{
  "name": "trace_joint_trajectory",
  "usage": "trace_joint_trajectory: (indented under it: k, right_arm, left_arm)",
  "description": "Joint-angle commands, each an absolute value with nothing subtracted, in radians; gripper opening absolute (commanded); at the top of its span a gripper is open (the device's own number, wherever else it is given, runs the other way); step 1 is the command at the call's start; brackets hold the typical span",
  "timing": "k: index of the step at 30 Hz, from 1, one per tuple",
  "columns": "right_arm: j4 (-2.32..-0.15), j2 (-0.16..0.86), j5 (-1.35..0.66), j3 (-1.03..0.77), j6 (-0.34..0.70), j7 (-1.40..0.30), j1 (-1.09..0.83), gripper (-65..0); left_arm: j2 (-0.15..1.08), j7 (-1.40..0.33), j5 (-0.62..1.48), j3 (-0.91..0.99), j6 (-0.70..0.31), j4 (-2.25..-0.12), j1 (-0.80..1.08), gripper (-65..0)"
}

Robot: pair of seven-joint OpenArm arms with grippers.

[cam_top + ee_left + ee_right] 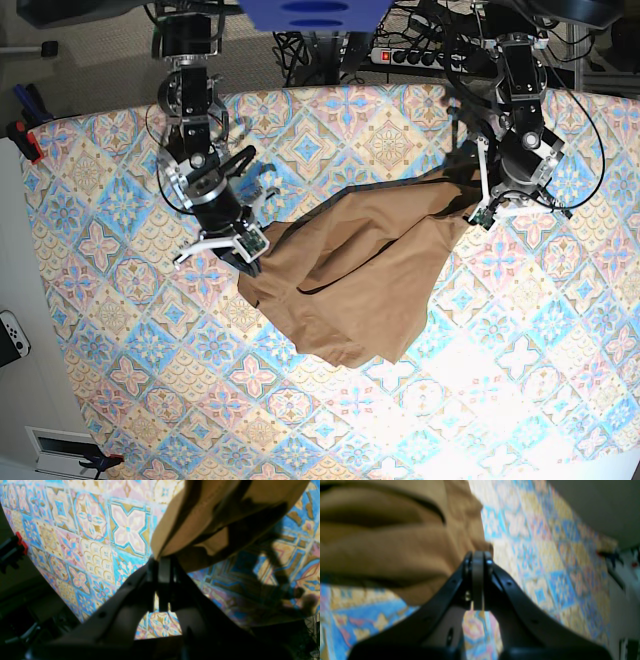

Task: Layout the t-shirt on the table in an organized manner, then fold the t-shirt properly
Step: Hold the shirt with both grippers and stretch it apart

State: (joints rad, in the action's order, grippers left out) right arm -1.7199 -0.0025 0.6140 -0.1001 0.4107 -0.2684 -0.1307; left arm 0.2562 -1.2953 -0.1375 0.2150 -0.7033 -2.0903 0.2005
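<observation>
Left gripper clamped on the shirt (350,270). Left gripper (161,560) pinches an edge, jaws closed, cloth hanging above the table (95,542). Right gripper (478,555) is closed near the other edge. From the base view, the shirt is held by the left arm only, rumpled, its lower part resting mid-table.

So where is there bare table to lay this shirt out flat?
Bare table runs along the near edge below the t-shirt, and on both outer sides. The middle is crowded: the right gripper is near the shirt and the left gripper pinches its edge.
</observation>
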Motion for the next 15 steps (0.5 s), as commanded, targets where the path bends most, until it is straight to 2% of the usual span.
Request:
trace_joint_trajectory:
  k: [1,6,7,13,15]
  right_arm:
    - [-1.742,-0.004,0.607,-0.104,0.400,-0.240,-0.124,-65.0]
    - [-1.744,-0.005,0.607,-0.105,0.400,-0.240,-0.170,-65.0]
    - [-1.744,-0.005,0.607,-0.105,0.400,-0.240,-0.180,-62.2]
    - [-1.744,-0.005,0.584,-0.104,0.400,-0.237,-0.272,-35.2]
    - [-1.758,-0.007,0.483,-0.105,0.400,-0.239,-0.300,-31.9]
  left_arm:
    - [0.257,-1.287,-0.145,0.219,-0.698,-2.106,0.193,-65.0]
    - [0.252,-1.287,-0.145,0.219,-0.698,-2.106,0.197,-65.0]
    - [0.252,-1.287,-0.145,0.219,-0.698,-2.106,0.197,-65.0]
    - [0.252,-1.287,-0.145,0.219,-0.698,-2.106,0.200,-65.0]
    - [0.252,-1.288,-0.145,0.219,-0.698,-2.106,0.200,-65.0]
